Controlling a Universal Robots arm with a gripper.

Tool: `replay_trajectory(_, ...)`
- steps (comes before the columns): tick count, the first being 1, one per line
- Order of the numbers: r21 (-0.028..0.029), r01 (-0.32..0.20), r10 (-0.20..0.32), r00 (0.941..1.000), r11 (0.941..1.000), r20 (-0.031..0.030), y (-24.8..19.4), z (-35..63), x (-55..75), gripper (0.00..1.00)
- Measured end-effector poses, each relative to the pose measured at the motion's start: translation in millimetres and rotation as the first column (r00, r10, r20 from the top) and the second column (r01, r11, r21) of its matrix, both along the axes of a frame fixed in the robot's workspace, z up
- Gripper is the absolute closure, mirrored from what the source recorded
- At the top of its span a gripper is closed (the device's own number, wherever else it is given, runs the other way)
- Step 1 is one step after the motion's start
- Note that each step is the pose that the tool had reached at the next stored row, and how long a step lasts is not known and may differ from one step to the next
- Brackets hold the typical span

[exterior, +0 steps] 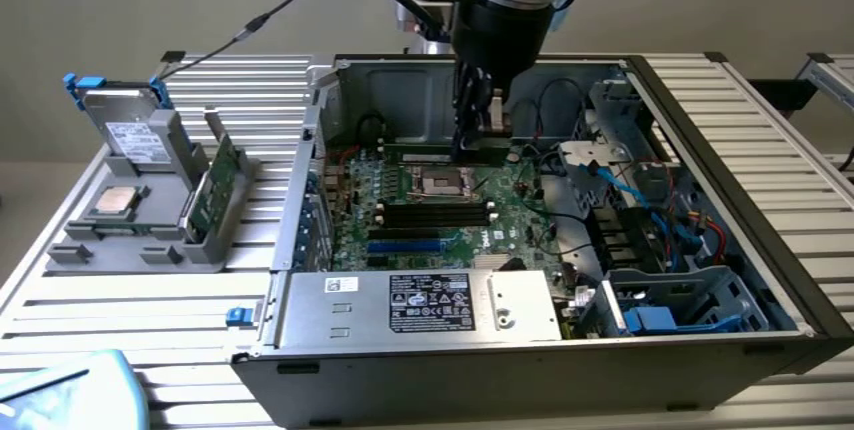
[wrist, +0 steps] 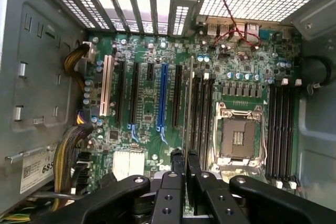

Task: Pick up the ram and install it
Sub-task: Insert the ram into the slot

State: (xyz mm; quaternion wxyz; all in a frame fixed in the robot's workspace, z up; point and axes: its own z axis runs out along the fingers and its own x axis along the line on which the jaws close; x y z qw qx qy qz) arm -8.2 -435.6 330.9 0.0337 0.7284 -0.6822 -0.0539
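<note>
In the exterior view, the gripper (exterior: 478, 142) reaches down into the open computer case (exterior: 747, 160). Its fingers are drawn narrow on the ram (exterior: 416, 153), which it grips at the upper edge. The stick hangs level and lengthwise across the exterior view, a greater length showing to the left of the fingers than to the right. It sits above the motherboard (exterior: 461, 240), near the empty CPU socket (exterior: 441, 184) and clear of the black memory slots (exterior: 427, 216), not yet seated in any of them. Off the case, at the exterior view's left, a bigger green board (exterior: 214, 190) stands in a grey holder (exterior: 120, 245).

The ram looks light and stiff but fragile: a thin board with chips on its faces and a contact edge underneath that should not be touched or scraped. A central pinch on the flat faces near the top edge suits it, since an off-centre hold would let it tilt. The grip must be firm enough that it does not slide.

In the wrist view, the gripper (wrist: 185, 157) shows its two fingertips nearly together. A thin pale line running forward from between them seems to be the ram (wrist: 186, 114) seen edge-on. That line lies parallel to the nearer bank of memory slots (wrist: 202, 114), just beside them and between that bank and a black expansion slot (wrist: 177, 95). The CPU socket (wrist: 237, 137) lies beyond that bank.
</note>
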Motion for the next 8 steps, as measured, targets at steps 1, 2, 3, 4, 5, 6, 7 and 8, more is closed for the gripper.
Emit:
replay_trajectory(1, -0.0015, -0.001, 0.001, 1.0000, 1.0000, 0.0000, 0.7, -1.8, 0.0, 0.86)
replay_trajectory(2, -0.0032, -0.001, 0.001, 1.0000, 1.0000, 0.0000, 1.4, -3.5, 0.0, 0.86)
replay_trajectory(3, -0.0048, -0.002, 0.002, 1.0000, 1.0000, 0.0000, 2.1, -5.3, 0.0, 0.86)
replay_trajectory(4, -0.0061, -0.003, 0.003, 1.0000, 1.0000, 0.0000, 2.7, -7.1, 0.0, 0.86)
replay_trajectory(5, -0.0075, -0.003, 0.003, 1.0000, 1.0000, -0.0001, 3.5, -8.9, 0.0, 0.86)
replay_trajectory(6, -0.0088, -0.004, 0.004, 1.0000, 1.0000, -0.0001, 4.2, -10.8, 0.0, 0.86)
replay_trajectory(7, -0.0101, -0.004, 0.004, 1.0000, 0.9999, -0.0001, 4.9, -12.5, 0.0, 0.86)
replay_trajectory(8, -0.0113, -0.004, 0.004, 1.0000, 0.9999, -0.0001, 5.6, -14.3, 0.0, 0.86)
